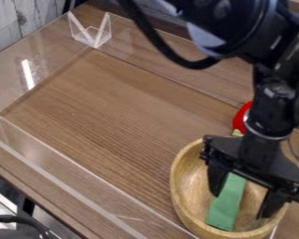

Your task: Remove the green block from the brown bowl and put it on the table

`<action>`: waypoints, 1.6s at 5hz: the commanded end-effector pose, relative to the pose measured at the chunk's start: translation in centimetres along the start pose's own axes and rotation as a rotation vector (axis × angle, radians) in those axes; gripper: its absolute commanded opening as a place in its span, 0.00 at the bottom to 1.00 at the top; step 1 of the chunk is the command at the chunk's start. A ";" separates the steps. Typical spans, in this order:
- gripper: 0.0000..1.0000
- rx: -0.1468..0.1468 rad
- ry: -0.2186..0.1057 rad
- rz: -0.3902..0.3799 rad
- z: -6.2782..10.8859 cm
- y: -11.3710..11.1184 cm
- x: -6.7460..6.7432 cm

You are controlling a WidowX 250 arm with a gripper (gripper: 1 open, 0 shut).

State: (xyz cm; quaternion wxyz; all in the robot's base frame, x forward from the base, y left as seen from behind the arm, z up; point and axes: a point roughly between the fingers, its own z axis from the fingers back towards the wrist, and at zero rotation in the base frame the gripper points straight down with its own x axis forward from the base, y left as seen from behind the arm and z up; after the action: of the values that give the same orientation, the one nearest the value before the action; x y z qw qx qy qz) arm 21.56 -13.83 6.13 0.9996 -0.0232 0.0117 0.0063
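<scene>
Open gripper straddling block, pre-grasp.

Black two-finger gripper points down, jaws spread, no contact visible; flat bright-green rectangular block lies between and below fingertips, inside round tan wooden bowl, likely awaiting closure before lifting to wood-grain table.

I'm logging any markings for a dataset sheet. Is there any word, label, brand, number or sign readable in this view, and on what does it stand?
None can be read: no text shows on the green block, the brown bowl, the gripper, the table, the red toy or the clear acrylic walls.
</scene>
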 end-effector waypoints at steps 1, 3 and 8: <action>1.00 -0.015 -0.039 -0.021 1.0 0.3 1.3; 1.00 -0.006 -0.028 -0.004 1.5 1.2 0.6; 0.00 0.008 0.019 -0.122 -1.2 2.1 0.8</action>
State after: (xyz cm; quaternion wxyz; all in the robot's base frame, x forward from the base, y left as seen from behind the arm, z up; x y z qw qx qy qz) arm 22.00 -11.72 4.30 0.9979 -0.0157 0.0311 -0.0542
